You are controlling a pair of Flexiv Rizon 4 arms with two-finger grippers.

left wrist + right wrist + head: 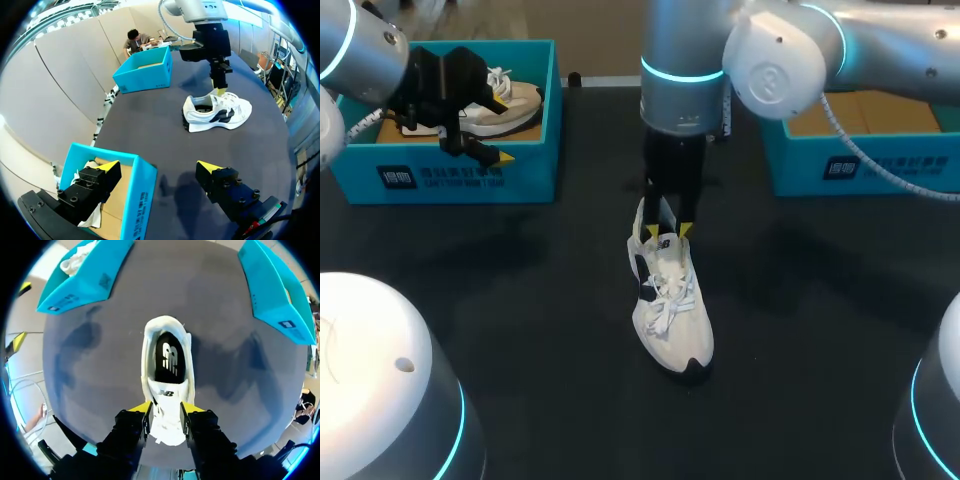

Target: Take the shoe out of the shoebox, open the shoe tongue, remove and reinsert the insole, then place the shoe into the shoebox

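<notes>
Table: the dark table (520,300) carries all the things named here.
Shoe: your white shoe (672,310) with dark marks stands on its sole near the middle of the table, outside both boxes. Its toe points toward the robot and its heel away.
Insole: the dark insole (168,357) lies inside the shoe and shows through the opening in the right wrist view.
Tongue: the tongue (166,394) stands at the front edge of the opening, directly under your right arm.
Right claw: the right claw (667,232) comes down from above and sits astride the tongue. Whether it really presses the tongue from two sides, you cannot tell.
Left claw: the left claw (503,128) hangs at the far left over the front wall of the left shoebox (460,175). It is spread wide, with one yellow tip over the inside of the box and the other over the table outside, and it holds nothing.
Left shoebox: blue and open, with a second shoe (515,100) of pale colour lying inside.
Right shoebox: the right shoebox (860,165) is blue and stands at the far right, well apart from your shoe. Its brown floor shows.
</notes>
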